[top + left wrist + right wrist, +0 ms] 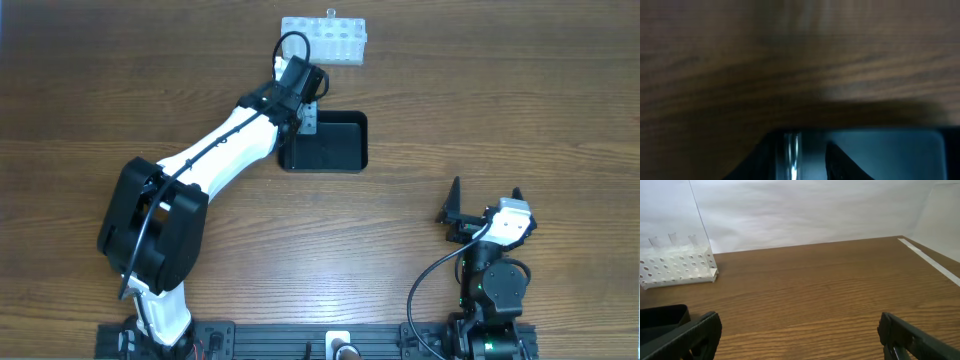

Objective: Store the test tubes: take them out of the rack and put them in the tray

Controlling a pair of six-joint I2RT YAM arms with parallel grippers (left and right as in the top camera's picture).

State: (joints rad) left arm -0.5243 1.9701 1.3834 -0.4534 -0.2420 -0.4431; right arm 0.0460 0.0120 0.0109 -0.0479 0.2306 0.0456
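A white test tube rack (322,40) stands at the table's far side, and a clear tube (331,13) sticks up from it. Seen from the right wrist, the rack (677,266) holds three upright tubes (672,238). In front of the rack lies the black tray (340,145). My left gripper (309,108) hangs low over the tray's far left corner, shut on a clear test tube (791,155) that reaches down into the tray (890,150). My right gripper (486,196) is open and empty near its base, well right of the tray.
Bare wooden table surrounds the tray and rack. A pale strip (930,260) marks the table's right edge. A white backdrop (815,210) rises behind the rack. The left arm's white link (225,145) slants across the table's left half.
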